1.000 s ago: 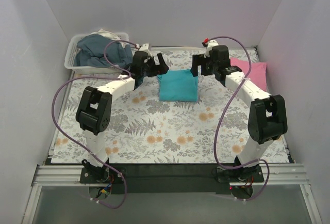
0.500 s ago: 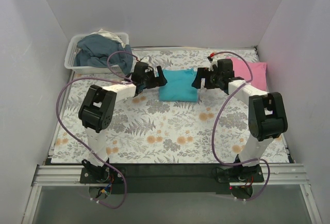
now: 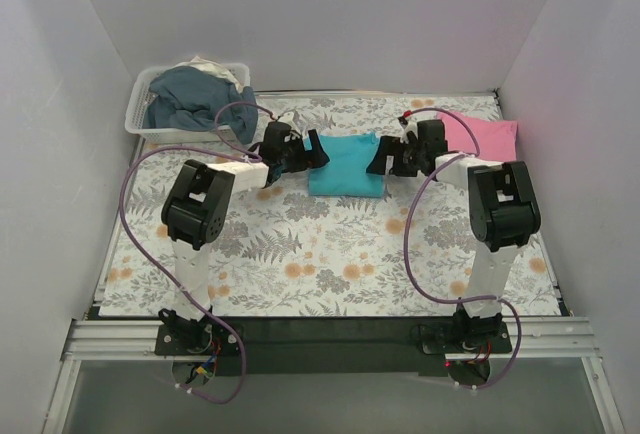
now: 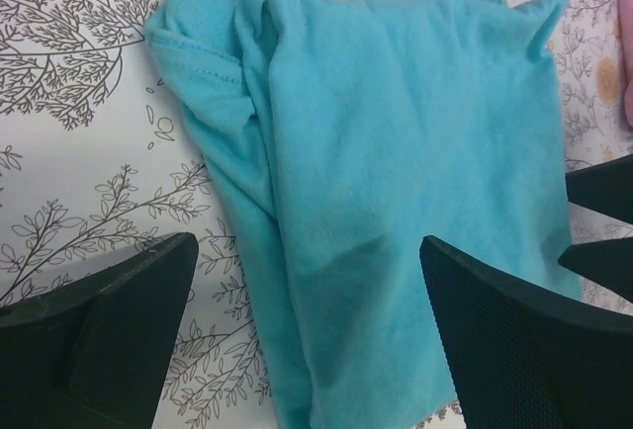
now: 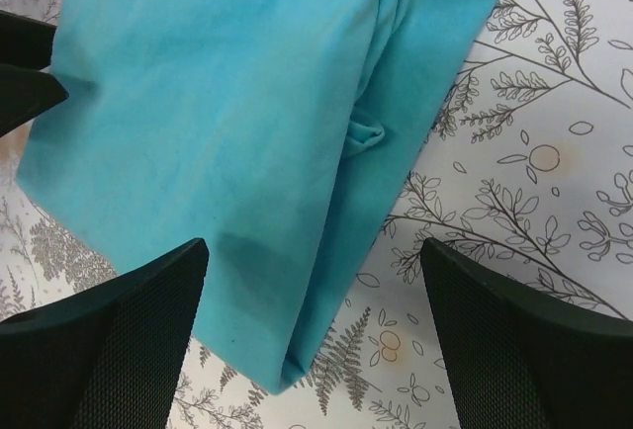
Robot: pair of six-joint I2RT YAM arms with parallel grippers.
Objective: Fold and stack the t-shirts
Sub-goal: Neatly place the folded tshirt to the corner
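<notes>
A folded turquoise t-shirt (image 3: pixel 345 164) lies on the floral cloth at the back middle. A folded pink t-shirt (image 3: pixel 487 141) lies to its right, by the wall. My left gripper (image 3: pixel 312 151) is low at the turquoise shirt's left edge. It is open, and its jaws straddle that edge (image 4: pixel 307 281) without pinching cloth. At the shirt's right edge my right gripper (image 3: pixel 383 159) is also open, with the folded corner between its fingers (image 5: pixel 315 281). In each wrist view the turquoise t-shirt (image 4: pixel 396 152) (image 5: pixel 227 93) fills most of the picture.
A clear plastic bin (image 3: pixel 140 119) holding dark blue clothes (image 3: pixel 195 94) stands at the back left. White walls close in both sides and the back. The floral tablecloth (image 3: pixel 330 254) covers the table down to the black front rail.
Both grippers came down and moved in toward the turquoise shirt's left and right edges. Their jaws stayed open. The shirts have not moved.
</notes>
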